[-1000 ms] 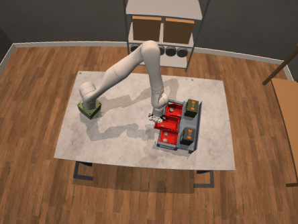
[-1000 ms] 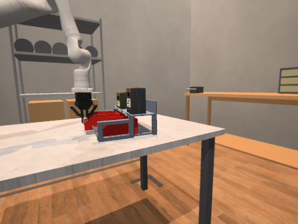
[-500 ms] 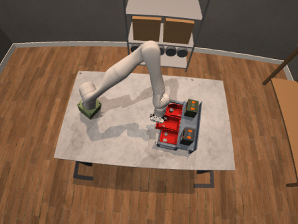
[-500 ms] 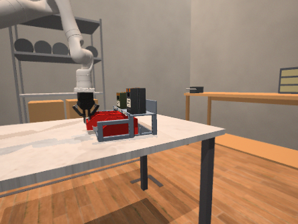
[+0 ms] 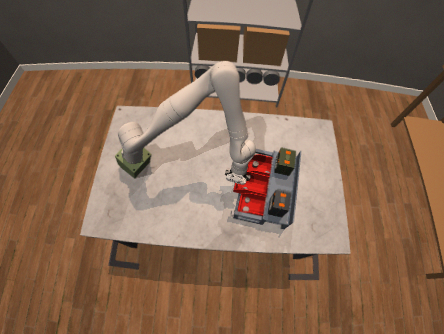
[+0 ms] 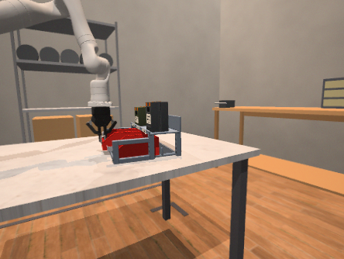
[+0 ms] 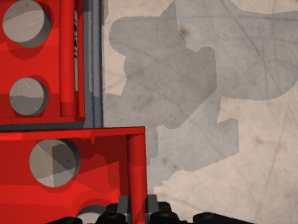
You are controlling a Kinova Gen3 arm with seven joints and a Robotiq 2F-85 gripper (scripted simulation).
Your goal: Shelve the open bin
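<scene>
So the claw (image 5: 238,179) (image 6: 102,136) (image 7: 138,204) is nearly closed, pinching the front wall of the middle red bin (image 5: 256,185) (image 6: 105,144) (image 7: 95,175), one finger inside and one outside. That bin's mostly in the gap of the little grey shelf (image 5: 297,182) (image 6: 152,149) (image 7: 94,60), but its front pokes out past the shelf's front lip. Open front faces out, and round grey parts (image 7: 54,162) are sitting in it.

On either side, in the shelf's lower level, are the other two red bins: one on the near side (image 5: 255,204) (image 7: 45,65), one on the far side (image 5: 264,164), both with round parts inside. Up on the shelf's board there's a green case (image 5: 286,162) (image 6: 139,116) and a dark one (image 5: 280,204) (image 6: 158,116).

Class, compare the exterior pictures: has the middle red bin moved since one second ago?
Yes. The middle red bin has moved rightward in the exterior view, farther into the grey shelf.
</scene>
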